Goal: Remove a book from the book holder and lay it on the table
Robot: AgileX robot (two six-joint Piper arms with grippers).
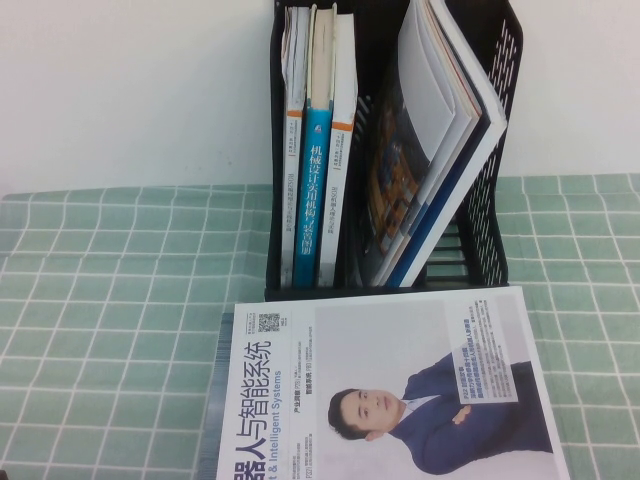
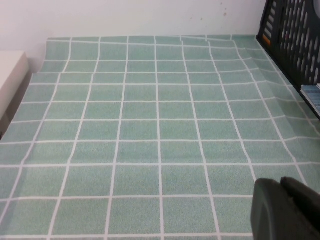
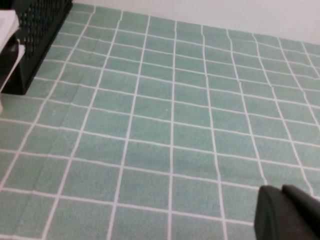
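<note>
The book (image 1: 400, 390), white-covered with a dark-blue-suited man, black title and QR code, lies flat on the table (image 1: 100, 300) just in front of the book holder (image 1: 495, 230). The black holder stands at the back and still holds other books. Neither gripper shows in the high view. My left gripper (image 2: 280, 187) is shut and empty, low over bare cloth left of the holder (image 2: 295, 35); a corner of the book (image 2: 311, 95) shows there. My right gripper (image 3: 281, 192) is shut and empty over bare cloth right of the holder (image 3: 40, 25).
A blue-spined book (image 1: 316, 170) and white ones stand upright in the holder's left compartment. Several thin books (image 1: 440, 130) lean in the right one. A white wall runs behind the table. A pale box (image 2: 10, 75) sits at the table's far left.
</note>
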